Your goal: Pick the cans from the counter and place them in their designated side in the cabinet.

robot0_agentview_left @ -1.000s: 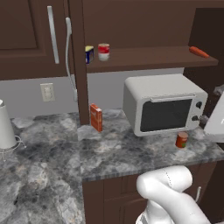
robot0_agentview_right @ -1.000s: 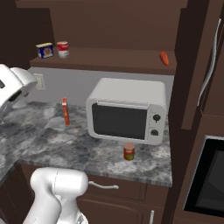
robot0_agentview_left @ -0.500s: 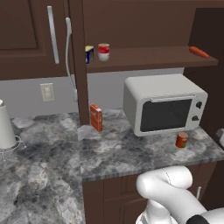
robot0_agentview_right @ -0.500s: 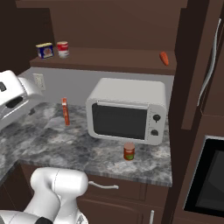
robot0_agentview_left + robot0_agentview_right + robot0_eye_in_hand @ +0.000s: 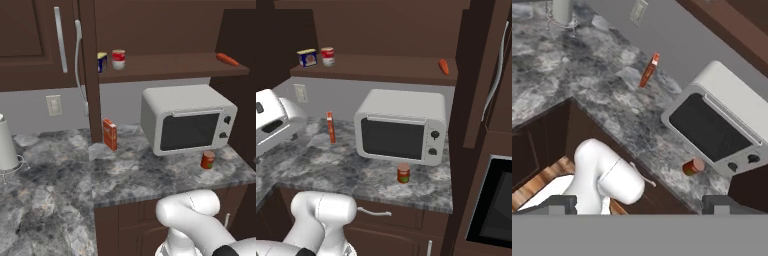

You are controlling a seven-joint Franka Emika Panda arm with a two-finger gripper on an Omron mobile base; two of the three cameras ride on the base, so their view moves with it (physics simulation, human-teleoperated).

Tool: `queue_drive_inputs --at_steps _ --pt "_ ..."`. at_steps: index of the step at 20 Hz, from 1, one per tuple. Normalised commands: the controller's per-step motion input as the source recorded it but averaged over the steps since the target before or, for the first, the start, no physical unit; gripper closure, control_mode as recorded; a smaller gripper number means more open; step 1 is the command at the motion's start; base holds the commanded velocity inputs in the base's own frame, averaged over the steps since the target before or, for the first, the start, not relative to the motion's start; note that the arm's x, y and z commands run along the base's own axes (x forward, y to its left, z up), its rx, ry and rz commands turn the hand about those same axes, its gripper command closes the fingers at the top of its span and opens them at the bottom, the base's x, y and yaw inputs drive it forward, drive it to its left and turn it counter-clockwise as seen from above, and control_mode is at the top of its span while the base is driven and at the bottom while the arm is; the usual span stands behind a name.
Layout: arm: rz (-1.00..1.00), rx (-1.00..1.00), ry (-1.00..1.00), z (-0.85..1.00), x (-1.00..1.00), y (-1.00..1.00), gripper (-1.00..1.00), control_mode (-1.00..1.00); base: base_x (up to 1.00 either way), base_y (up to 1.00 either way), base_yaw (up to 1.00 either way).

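Both base views look forward and down over the counter [image 5: 150,175], from its left and right, sharing the microwave [image 5: 187,122] at 12 o'clock. The hand view looks steeply down from high, rolled.

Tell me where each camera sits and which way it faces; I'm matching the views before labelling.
Left base view: behind the arm's left, facing the microwave and shelf; white arm lower right.
Right base view: behind its right, same counter; arm lower left.
Hand view: high up, tilted, looking down; finger tips apart at the bottom.
Shared: the orange-red can before the microwave, the flat box.
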Motion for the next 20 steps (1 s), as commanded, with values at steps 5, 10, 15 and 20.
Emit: queue_drive_inputs --at_steps 5,10,15,20 --pt "-0.26 0.0 0.0 -0.26 0.02 -0.25 -1.0 -1.0 0.0 0.0 0.0" --pt "-0.27 -0.02 0.01 -0.29 0.01 -0.22 -1.0 -1.0 0.0 0.0 0.0" --pt "-0.25 -0.01 0.02 -0.25 0.0 -0.26 -1.0 -1.0 0.0 0.0 0.0" --pt "-0.12 0.04 0.11 -0.05 0.04 -0.3 -1.0 -1.0 0.0 0.0 0.0"
